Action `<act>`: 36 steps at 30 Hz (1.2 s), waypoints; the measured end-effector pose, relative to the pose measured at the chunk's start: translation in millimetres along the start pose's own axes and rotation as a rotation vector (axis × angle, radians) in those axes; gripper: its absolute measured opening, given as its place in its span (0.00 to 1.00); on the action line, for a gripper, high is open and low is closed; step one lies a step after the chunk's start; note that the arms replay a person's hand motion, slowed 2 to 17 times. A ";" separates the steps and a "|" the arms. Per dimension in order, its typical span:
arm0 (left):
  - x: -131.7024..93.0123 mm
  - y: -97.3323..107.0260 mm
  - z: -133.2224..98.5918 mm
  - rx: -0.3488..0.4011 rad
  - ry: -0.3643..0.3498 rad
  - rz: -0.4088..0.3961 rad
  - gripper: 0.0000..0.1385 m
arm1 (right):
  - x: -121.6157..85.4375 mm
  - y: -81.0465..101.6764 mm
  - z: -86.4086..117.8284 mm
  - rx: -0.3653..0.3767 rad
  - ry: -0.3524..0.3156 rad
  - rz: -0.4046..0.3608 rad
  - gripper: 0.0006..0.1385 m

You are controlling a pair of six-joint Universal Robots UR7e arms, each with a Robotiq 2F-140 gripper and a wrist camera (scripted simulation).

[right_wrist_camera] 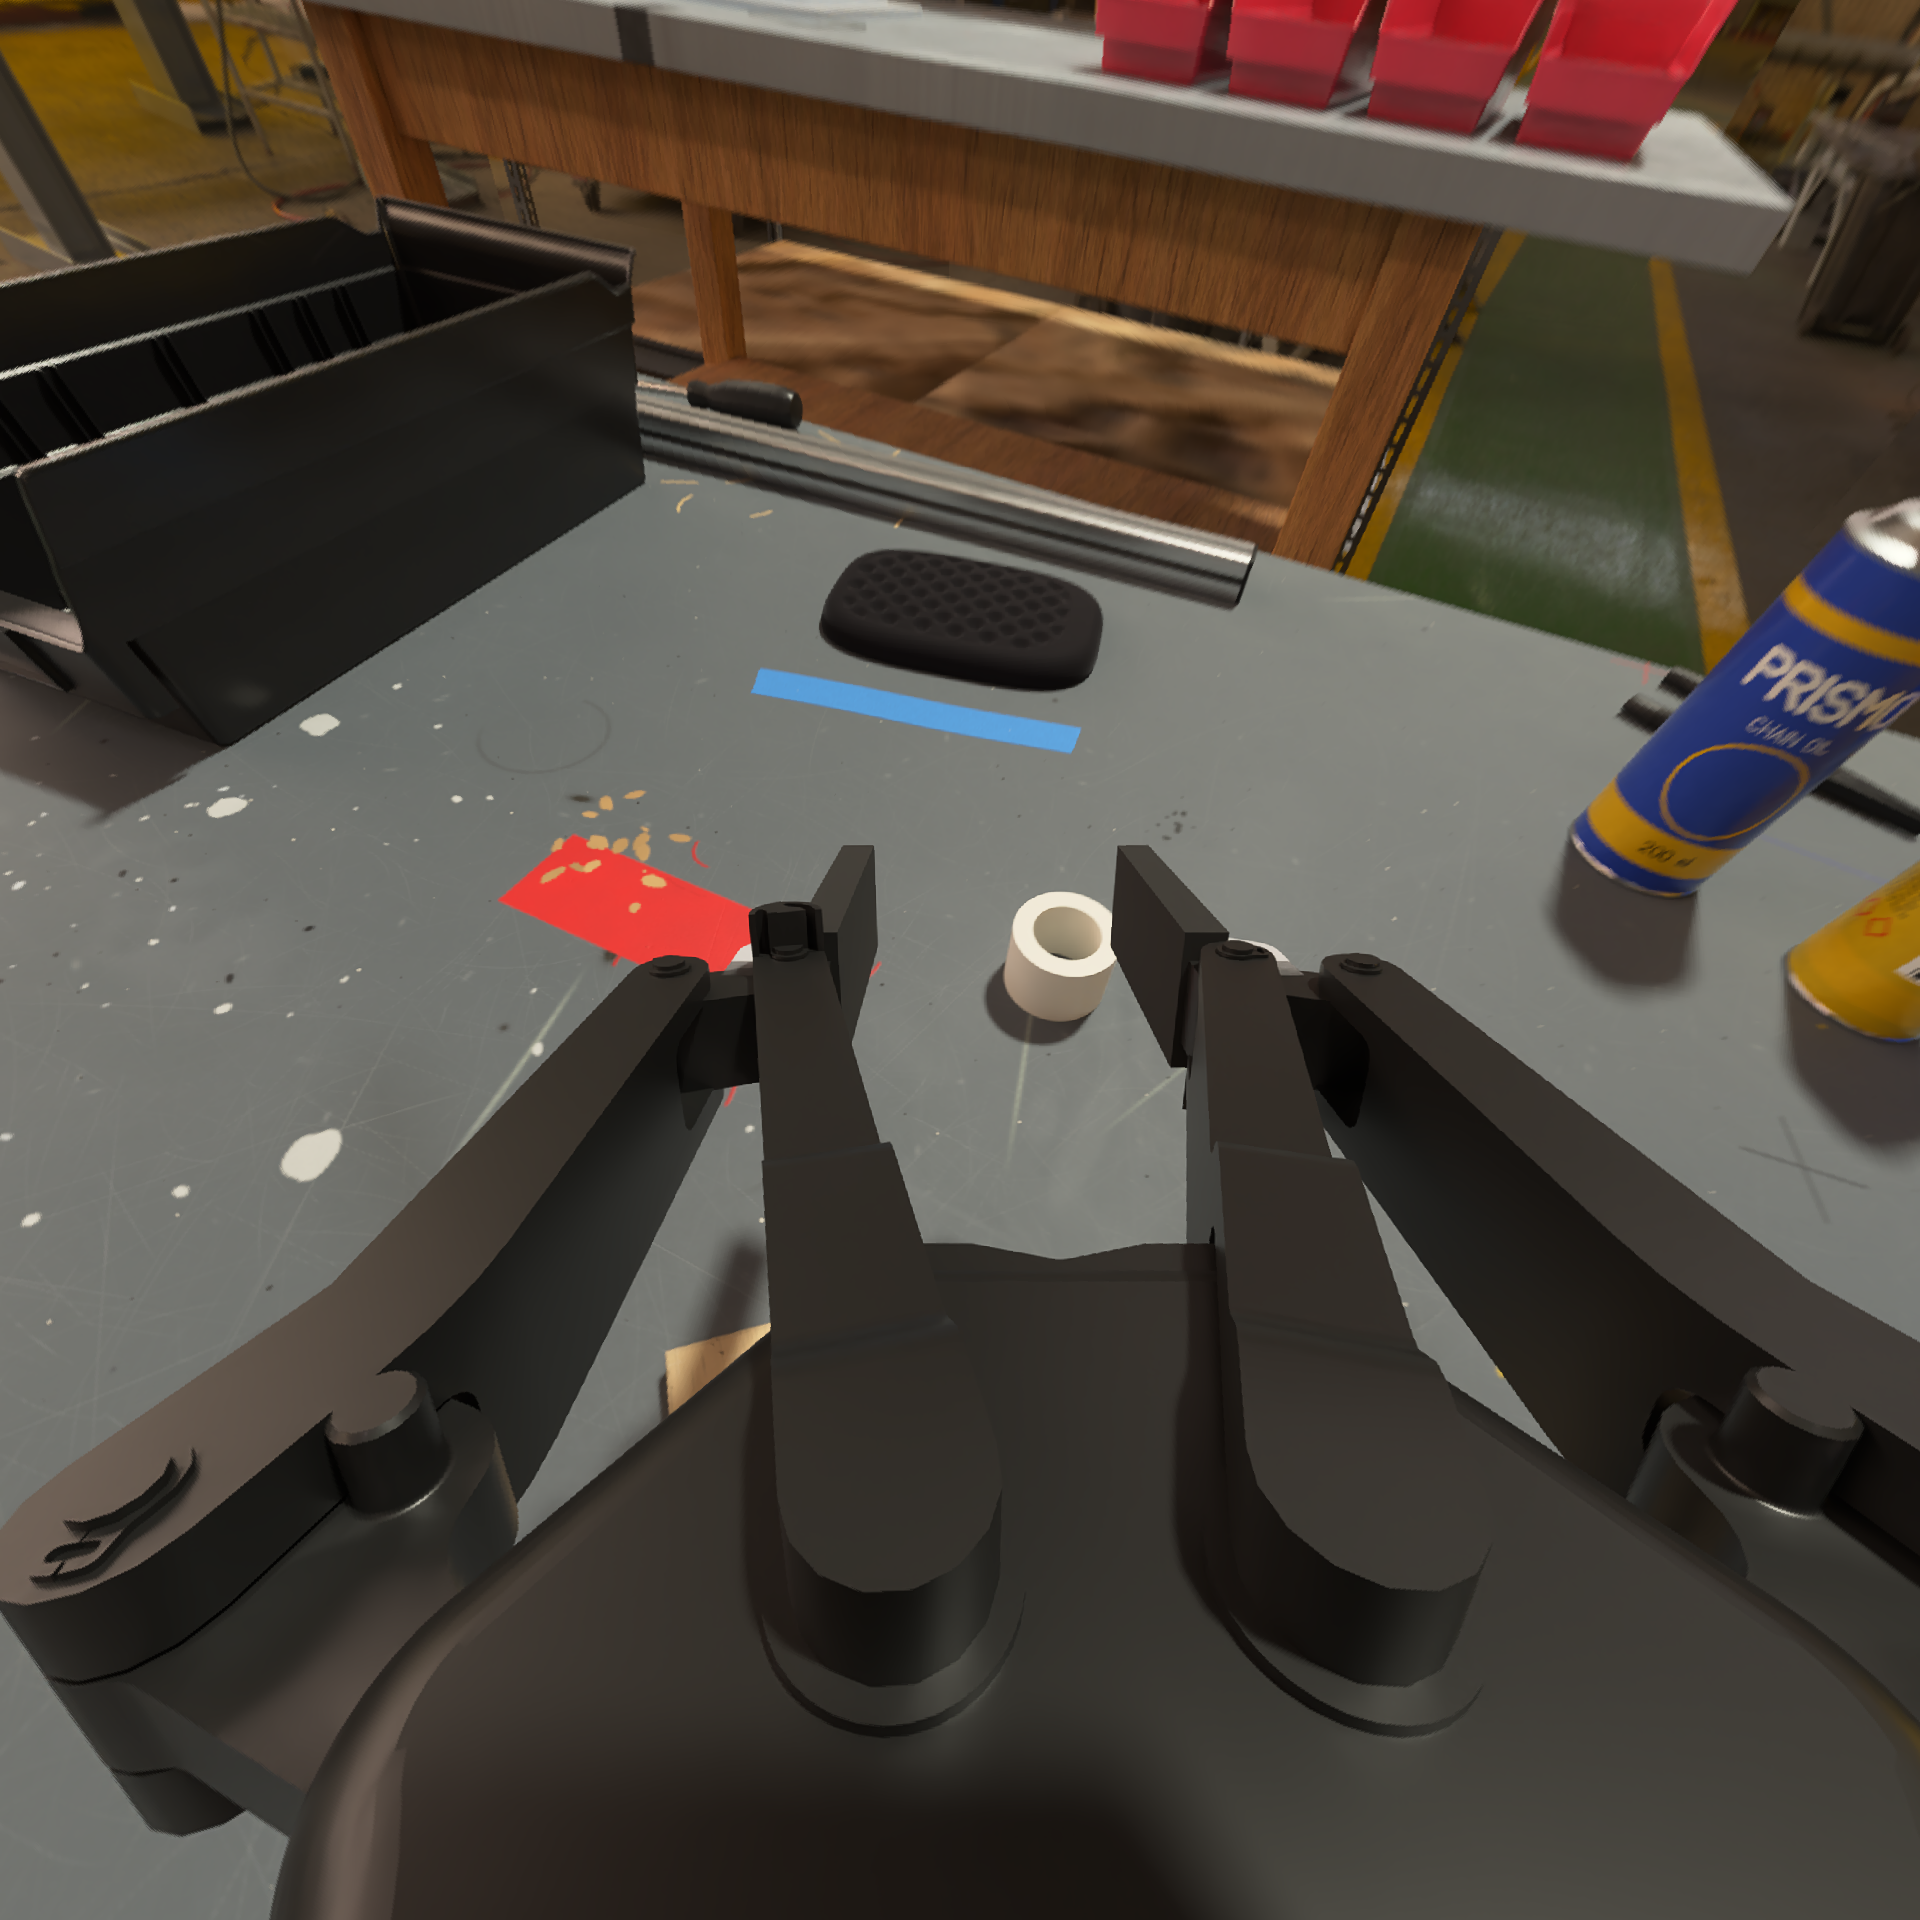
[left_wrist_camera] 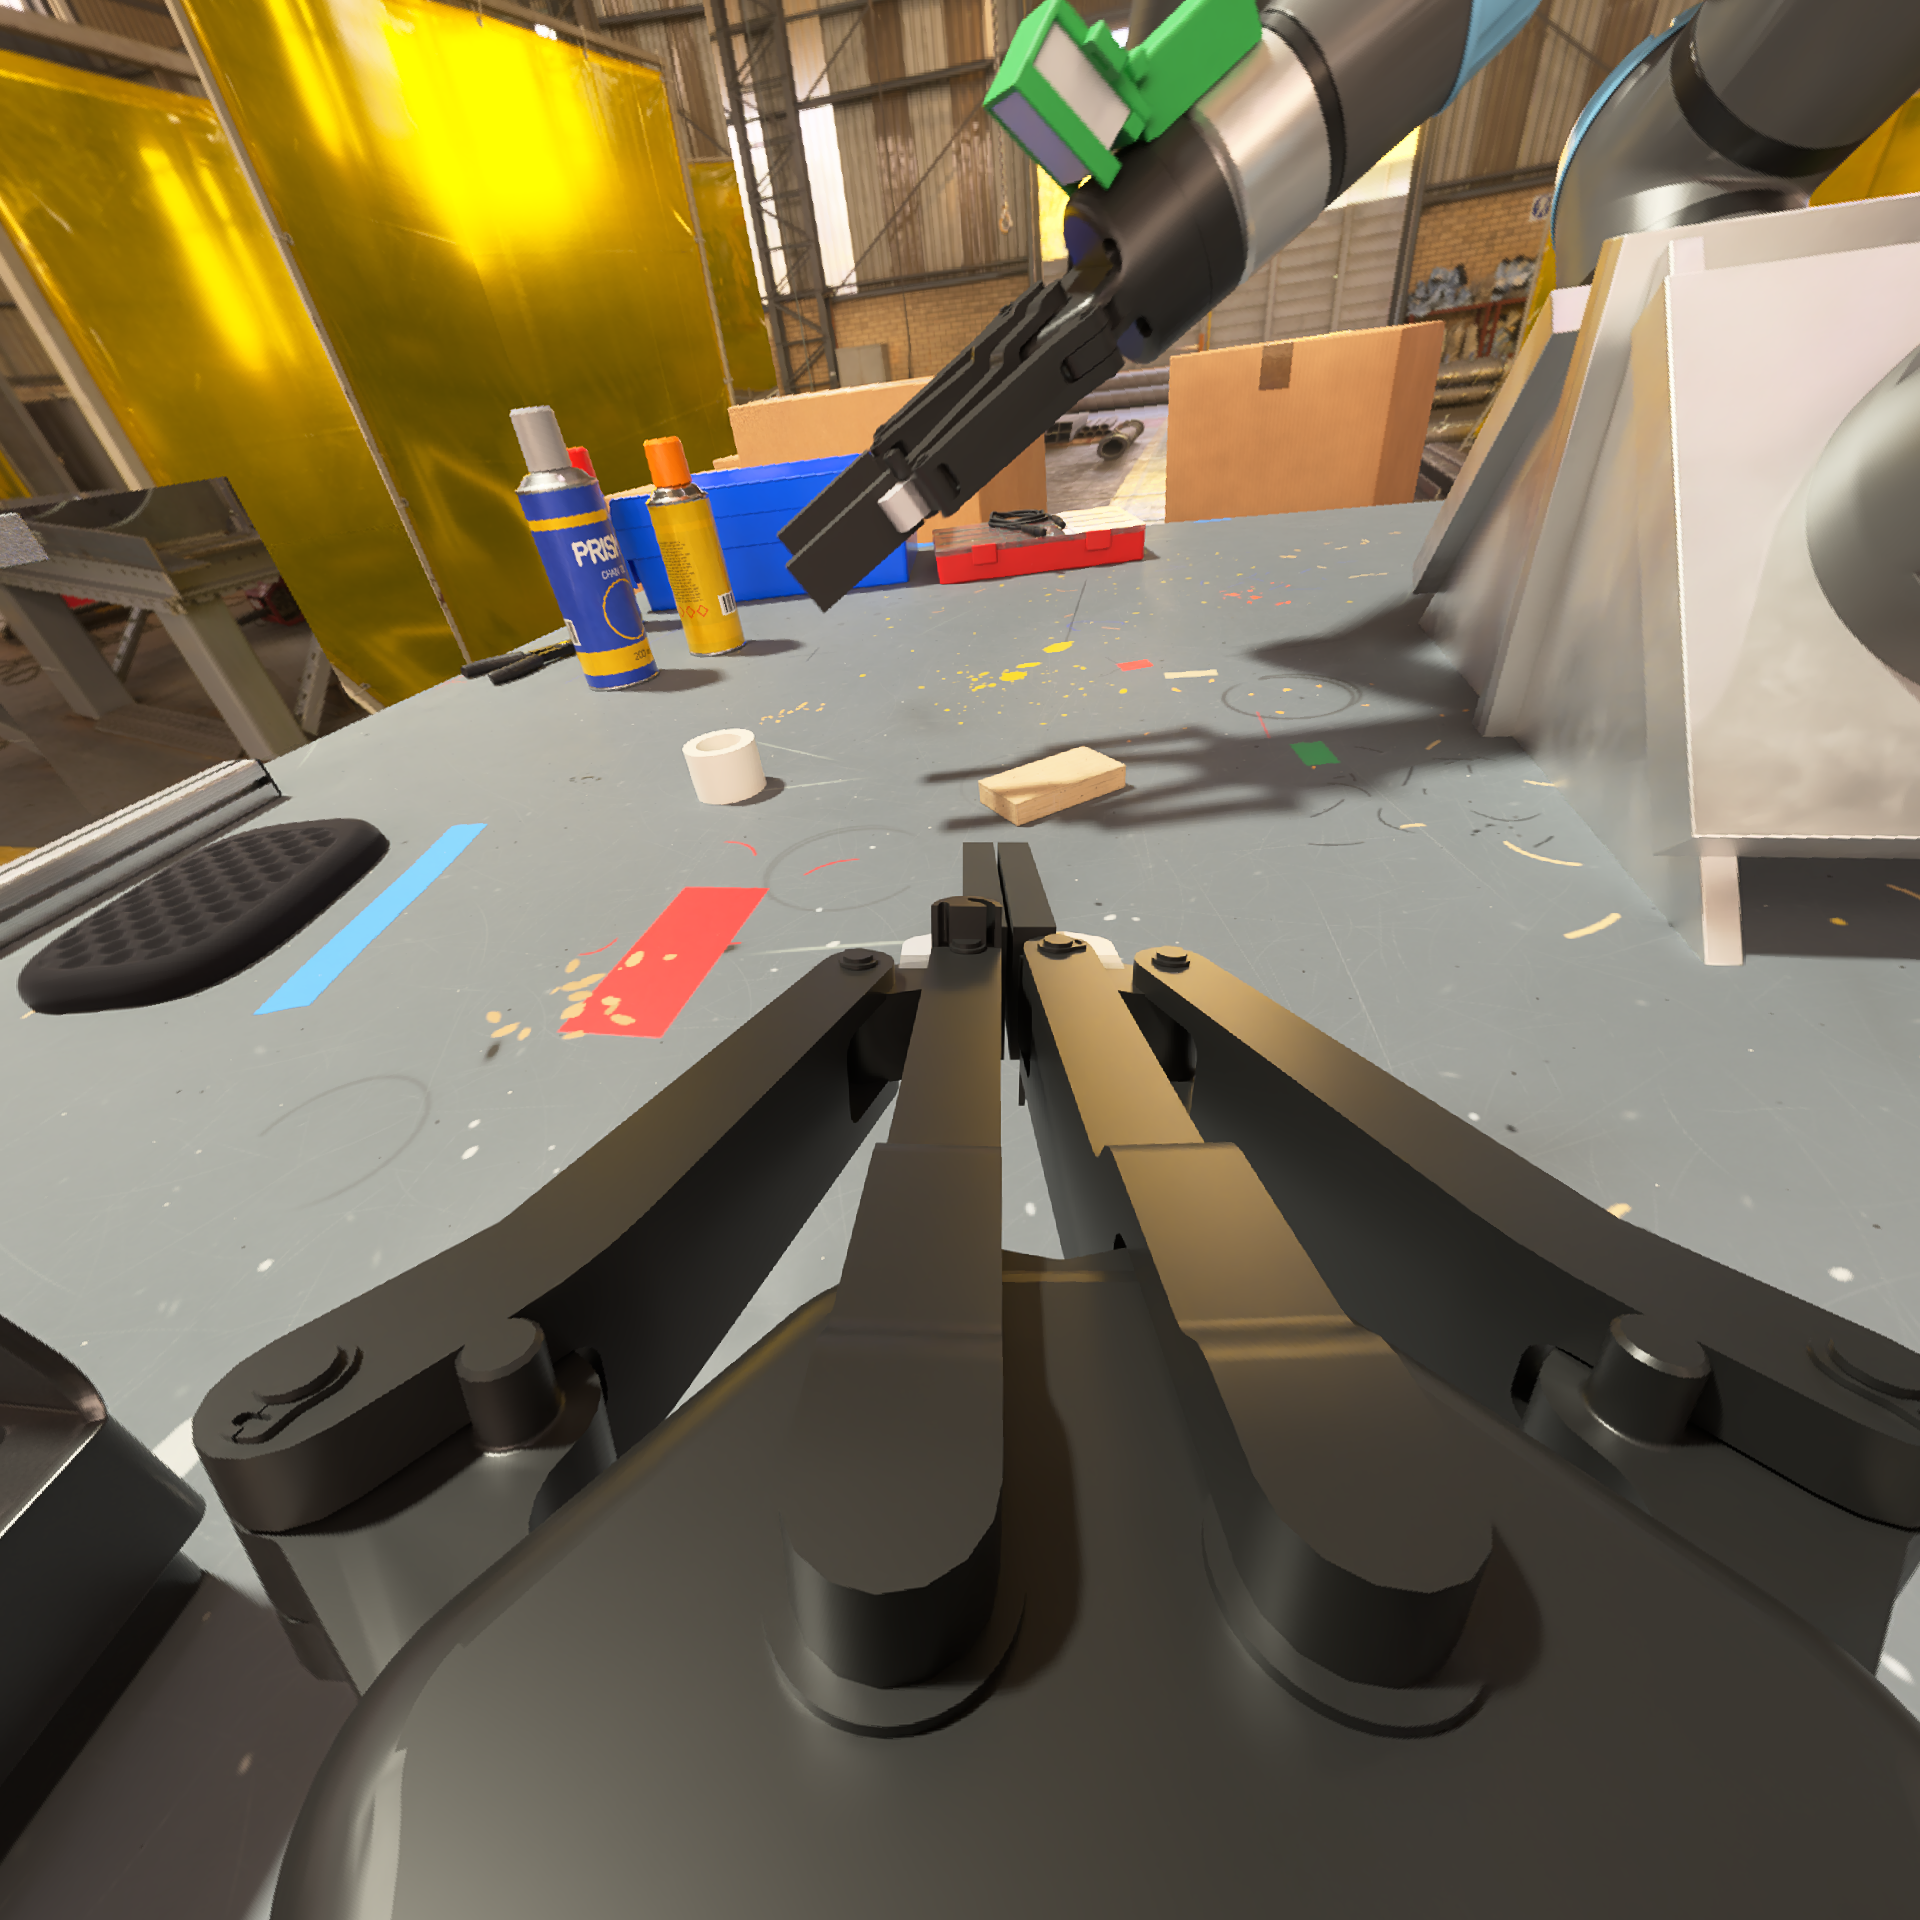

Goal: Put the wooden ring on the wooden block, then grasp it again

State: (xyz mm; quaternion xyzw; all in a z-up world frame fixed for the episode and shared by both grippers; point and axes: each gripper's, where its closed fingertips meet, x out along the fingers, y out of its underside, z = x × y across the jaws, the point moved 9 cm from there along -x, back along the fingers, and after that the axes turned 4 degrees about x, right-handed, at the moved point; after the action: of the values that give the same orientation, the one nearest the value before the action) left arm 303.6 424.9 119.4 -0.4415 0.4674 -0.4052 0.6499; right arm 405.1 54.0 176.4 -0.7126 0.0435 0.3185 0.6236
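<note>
A pale, cream-white ring [left_wrist_camera: 724, 766] stands upright on the grey table, left of a light wooden block [left_wrist_camera: 1051, 784] that lies flat. My left gripper [left_wrist_camera: 1001, 868] is shut and empty, low over the table, short of the block. My right gripper [right_wrist_camera: 992, 904] is open and empty above the table; the ring [right_wrist_camera: 1060, 956] sits on the table below and between its fingers, close to the right finger [right_wrist_camera: 1158, 925]. In the left wrist view the right gripper [left_wrist_camera: 847, 545] hangs in the air above and behind the ring. A corner of the block [right_wrist_camera: 712, 1361] shows under the right gripper's body.
A blue spray can [left_wrist_camera: 582, 561] and a yellow one [left_wrist_camera: 691, 556] stand behind the ring, with blue [left_wrist_camera: 769, 530] and red [left_wrist_camera: 1039, 545] boxes farther back. A black perforated pad [left_wrist_camera: 208, 909], a black bin [right_wrist_camera: 291, 447] and a white metal stand [left_wrist_camera: 1714, 582] ring the work area.
</note>
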 end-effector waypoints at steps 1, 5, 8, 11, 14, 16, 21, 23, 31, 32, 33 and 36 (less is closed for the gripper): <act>-0.1 -0.1 -0.1 0.001 0.000 0.000 0.01 | 5.7 0.7 2.3 0.009 -0.002 0.016 0.44; -1.1 -0.9 -0.8 0.009 -0.001 0.001 0.01 | 41.4 1.5 6.0 0.073 0.019 0.091 0.44; -2.1 -1.7 -1.2 0.012 -0.002 -0.002 0.01 | 65.7 5.3 -0.1 0.126 0.054 0.143 0.44; -2.9 -2.1 -1.4 0.013 -0.001 -0.004 0.01 | 86.7 9.5 -8.6 0.174 0.094 0.191 0.45; -3.1 -2.1 -1.7 0.012 0.002 -0.006 0.01 | 102.4 13.3 -18.5 0.207 0.143 0.233 0.45; -3.0 -2.1 -1.9 0.012 0.006 -0.006 0.01 | 110.3 15.0 -23.1 0.228 0.163 0.254 0.45; -2.5 -2.0 -2.3 0.012 0.018 -0.007 0.01 | 122.9 18.7 -28.7 0.250 0.178 0.309 0.43; -2.5 -2.2 -2.3 0.011 0.022 -0.009 0.01 | 125.3 19.6 -28.5 0.248 0.175 0.328 0.39; -4.1 -2.3 -0.4 0.007 0.026 -0.014 0.01 | 120.6 15.4 -19.8 0.184 0.098 0.316 0.32; -4.3 -2.2 -0.1 0.005 0.027 -0.013 0.01 | 117.5 13.9 -16.4 0.166 0.072 0.304 0.32; -4.3 -2.0 0.2 0.003 0.028 -0.011 0.01 | 113.3 12.2 -12.3 0.145 0.042 0.292 0.32; -3.9 -0.8 0.9 -0.001 0.034 0.003 0.01 | 94.2 6.5 7.1 0.067 -0.068 0.249 0.32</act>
State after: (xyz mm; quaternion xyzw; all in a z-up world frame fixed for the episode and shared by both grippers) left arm 303.4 428.5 121.3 -0.4342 0.4793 -0.4113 0.6423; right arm 474.0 90.6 122.8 -0.6692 0.1212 0.4156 0.6039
